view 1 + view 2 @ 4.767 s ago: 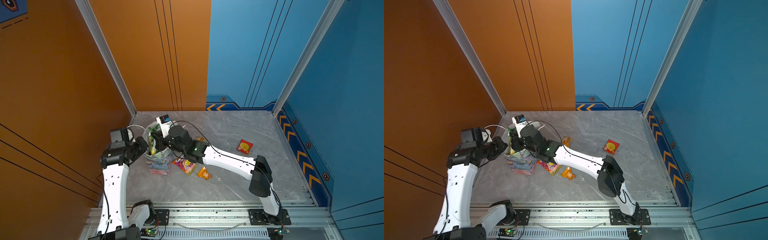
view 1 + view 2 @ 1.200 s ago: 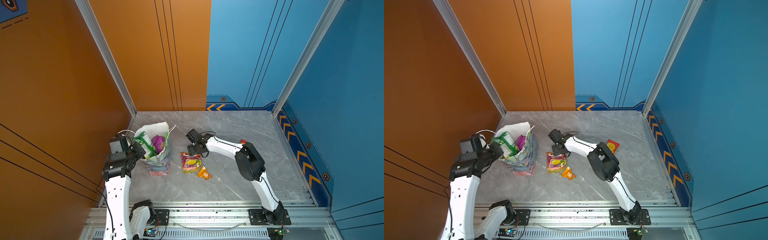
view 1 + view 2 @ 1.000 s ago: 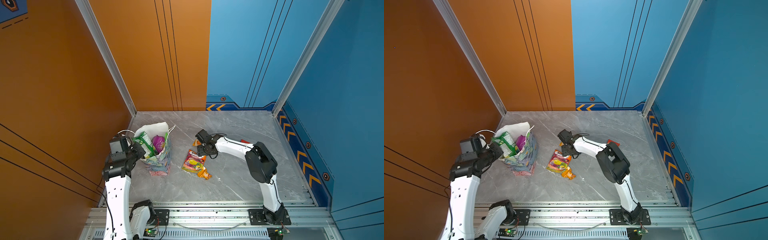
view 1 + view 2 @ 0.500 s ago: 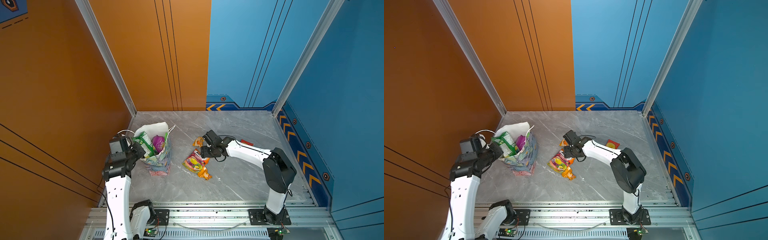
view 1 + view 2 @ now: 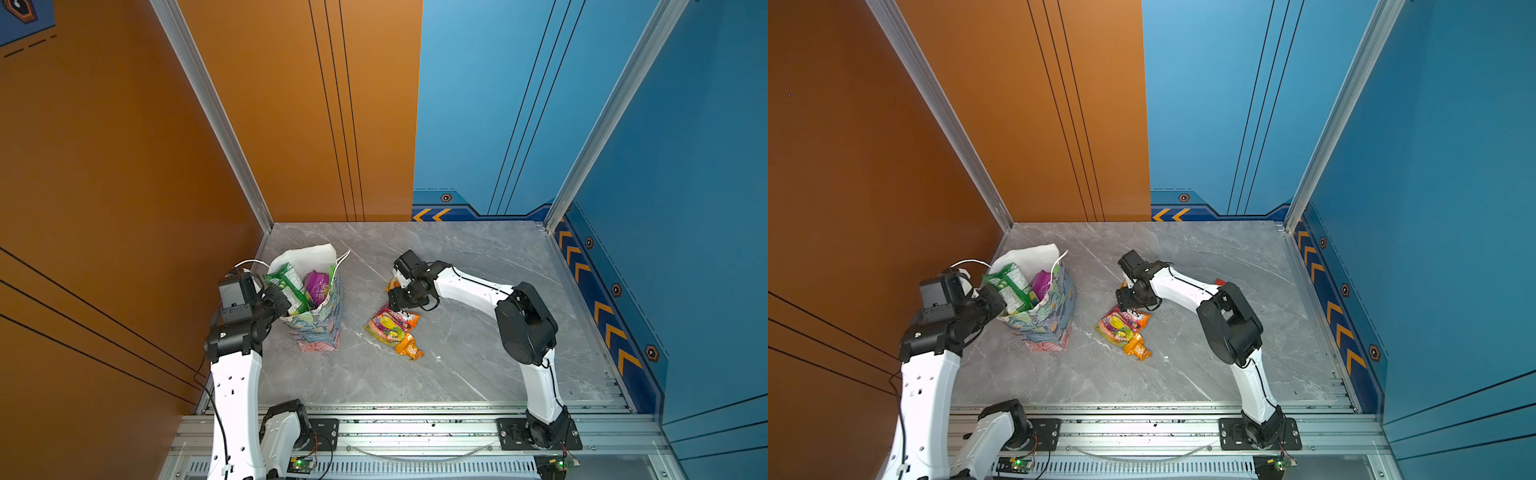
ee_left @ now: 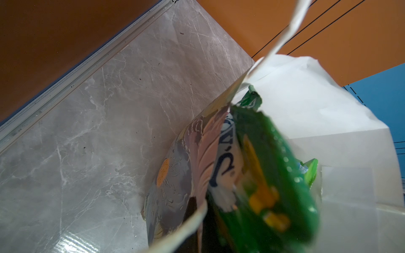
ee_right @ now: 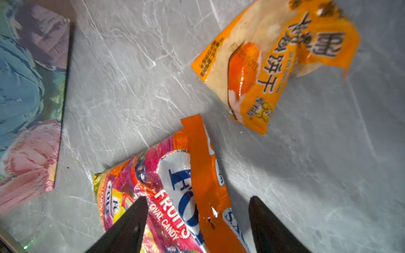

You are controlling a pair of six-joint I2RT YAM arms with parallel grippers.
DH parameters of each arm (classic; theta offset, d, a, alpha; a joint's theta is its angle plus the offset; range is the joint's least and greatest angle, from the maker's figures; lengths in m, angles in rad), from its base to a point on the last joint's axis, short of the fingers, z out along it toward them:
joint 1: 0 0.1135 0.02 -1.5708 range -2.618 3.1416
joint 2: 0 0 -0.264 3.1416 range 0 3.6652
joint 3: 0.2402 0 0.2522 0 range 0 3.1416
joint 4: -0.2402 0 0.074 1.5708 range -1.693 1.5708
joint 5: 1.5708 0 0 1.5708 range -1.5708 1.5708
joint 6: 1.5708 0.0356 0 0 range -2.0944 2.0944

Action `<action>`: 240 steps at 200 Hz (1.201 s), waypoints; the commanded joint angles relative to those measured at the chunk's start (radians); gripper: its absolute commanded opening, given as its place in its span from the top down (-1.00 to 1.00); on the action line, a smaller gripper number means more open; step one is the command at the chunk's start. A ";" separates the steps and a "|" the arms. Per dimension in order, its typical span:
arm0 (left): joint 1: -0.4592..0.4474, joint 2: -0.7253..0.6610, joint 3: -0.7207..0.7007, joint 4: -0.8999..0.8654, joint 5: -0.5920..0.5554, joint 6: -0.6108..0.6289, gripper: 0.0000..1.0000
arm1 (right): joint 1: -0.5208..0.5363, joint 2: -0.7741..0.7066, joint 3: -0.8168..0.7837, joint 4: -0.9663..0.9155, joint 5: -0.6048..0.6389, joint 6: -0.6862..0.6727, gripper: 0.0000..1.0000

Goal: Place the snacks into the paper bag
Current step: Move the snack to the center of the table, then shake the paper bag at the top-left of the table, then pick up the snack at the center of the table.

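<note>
The floral paper bag [image 5: 318, 328] [image 5: 1046, 320] stands at the left, mouth open. A large green chips packet [image 5: 289, 286] [image 6: 263, 175] and a magenta pouch [image 5: 316, 284] stick out of it. My left gripper [image 5: 279, 300] [image 5: 994, 302] is shut on the bag's near rim. On the table to its right lies a multicoloured candy packet [image 5: 391, 326] [image 7: 171, 186]. My right gripper [image 5: 397, 302] [image 7: 197, 219] hangs just over its top edge, open and holding nothing. A small orange packet [image 5: 409, 348] [image 7: 274, 63] lies beside the candy packet; another orange packet [image 5: 390, 284] shows behind the right wrist.
A red packet [image 5: 1220, 282] peeks from behind the right arm. The orange wall [image 5: 124, 208] stands close behind the left arm. Bare marble table [image 5: 457, 365] stretches in front of and right of the packets. A metal rail [image 5: 395, 419] runs along the front edge.
The right gripper has left the bag, swung right past the far orange packet and come down over the multicoloured packet. The left arm and bag have shifted slightly.
</note>
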State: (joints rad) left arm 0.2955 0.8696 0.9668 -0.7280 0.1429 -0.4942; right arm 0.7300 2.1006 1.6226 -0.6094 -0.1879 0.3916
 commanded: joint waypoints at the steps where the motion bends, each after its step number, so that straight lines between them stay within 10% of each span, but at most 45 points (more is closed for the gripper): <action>1: 0.013 0.003 -0.023 0.025 0.008 0.017 1.00 | -0.001 0.037 0.024 -0.083 -0.018 -0.043 -0.44; 144: 0.017 0.007 -0.029 0.035 0.022 0.016 1.00 | -0.090 -0.116 -0.247 0.061 -0.064 0.132 1.00; 240: -0.068 0.046 0.017 0.058 0.051 -0.090 1.00 | -0.147 -0.339 -0.453 0.274 -0.089 0.316 1.00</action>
State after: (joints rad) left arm 0.2825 0.8898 0.9630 -0.6987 0.1844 -0.5304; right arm 0.6014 1.8282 1.2034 -0.4030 -0.2703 0.6472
